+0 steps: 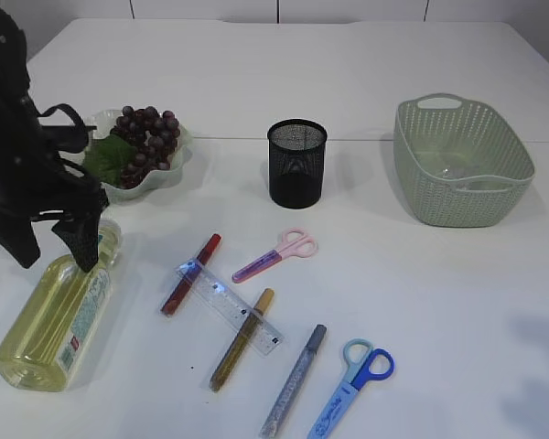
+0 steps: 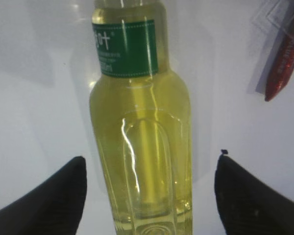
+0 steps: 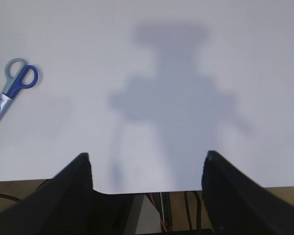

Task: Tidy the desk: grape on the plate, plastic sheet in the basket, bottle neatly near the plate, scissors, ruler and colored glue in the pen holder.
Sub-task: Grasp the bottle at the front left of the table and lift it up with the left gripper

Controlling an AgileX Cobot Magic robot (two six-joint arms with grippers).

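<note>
At lower left of the frame, the bottle [image 1: 57,313] is lying on the counter [image 1: 421,293], straddled by the left gripper [image 2: 149,196], fingers apart for grasping; the right gripper [image 3: 147,188] is held apart, idle.

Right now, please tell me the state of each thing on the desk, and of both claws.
Bottle: lying on its side, not gripped.
Left claw: open, straddling the bottle.
Right claw: open, empty.
Grapes: on the plate.
Pen holder: upright, looks empty.
Basket: upright, something clear inside.
Ruler: flat, across the red glue pen and gold glue pen.
Silver glue pen: flat.
Pink scissors: closed, flat.
Blue scissors: closed, flat.
</note>
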